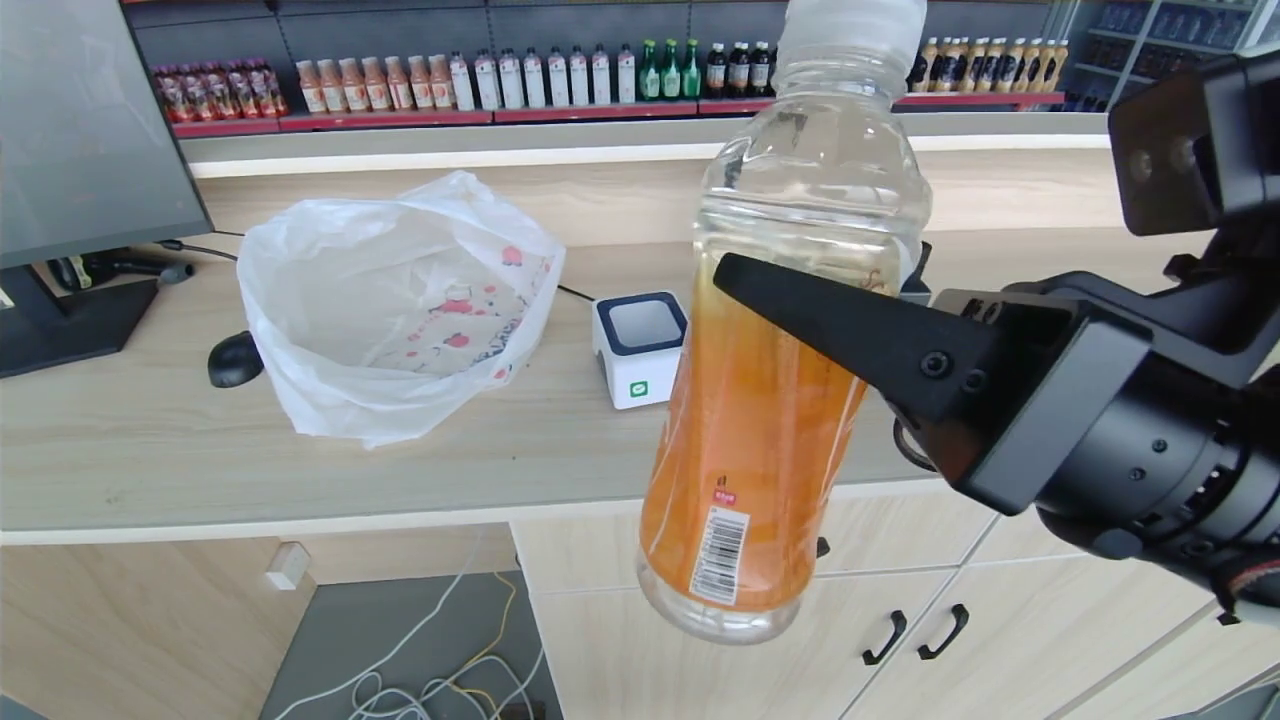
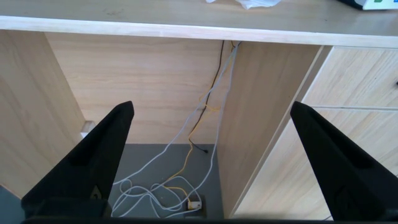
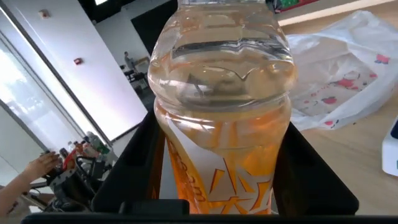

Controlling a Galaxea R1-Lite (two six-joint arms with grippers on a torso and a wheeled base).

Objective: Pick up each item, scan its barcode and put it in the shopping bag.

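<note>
Holding the bottle (image 1: pixel 770 400), scan pending.
We are clamping the right tool (image 1: pixel 820 270) on its middle, raised before the counter (image 1: pixel 150 450); the barcode (image 1: pixel 720 553) probably needs turning toward the scanner (image 1: pixel 640 345) next.

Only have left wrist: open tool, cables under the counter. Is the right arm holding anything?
Observer: Yes, the right tool is shut on a bottle of orange drink, neck up.
Operator: Barcode showing?
Observer: The barcode is low on the bottle and faces the head camera, not the scanner.
Operator: Bag ready?
Observer: The bag stands open on the counter, left of the scanner.
</note>
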